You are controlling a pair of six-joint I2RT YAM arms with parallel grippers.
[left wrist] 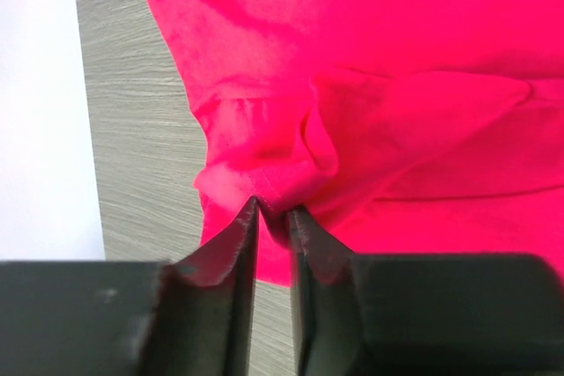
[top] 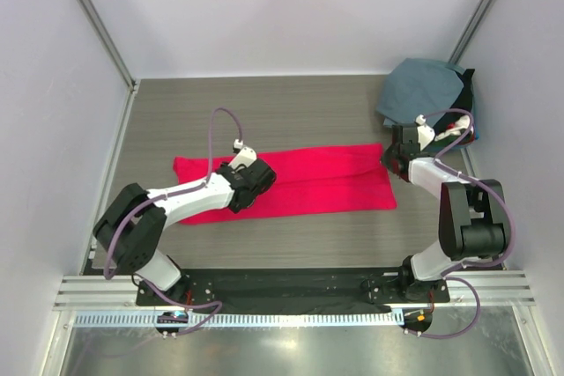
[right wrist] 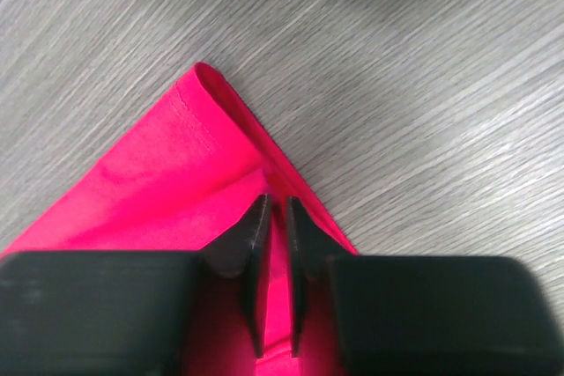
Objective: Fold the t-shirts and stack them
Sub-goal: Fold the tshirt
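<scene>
- Stretching left to right across the middle of the tabletop (top: pixel 264 112), the red shirt (top: pixel 326 182) lies as a long flat band. Its long axis runs parallel to the near edge.
- The left hand (top: pixel 251 173) is on the band, close to its left end. In the wrist view the left hand (left wrist: pixel 271 210) is clenched on a raised fold of red cloth, with the fingertips almost meeting.
- The right hand (top: pixel 398 158) is at the band's far right corner. Its wrist view shows the hand (right wrist: pixel 276 204) grasping red cloth just behind that pointed corner, with only a thin strip showing between the fingers.
- The two grips therefore lie along the long axis, each hand near its own end. Red cloth beyond the left hand lies free on the tabletop.
- A grey shirt (top: pixel 423 85) sits bunched in the far right corner, just beyond the right hand and well apart from the left.
- Judging from this, a fold across the long axis would carry the right end leftward over the band. The right arm is the nearer one to the grey shirt for stacking.
</scene>
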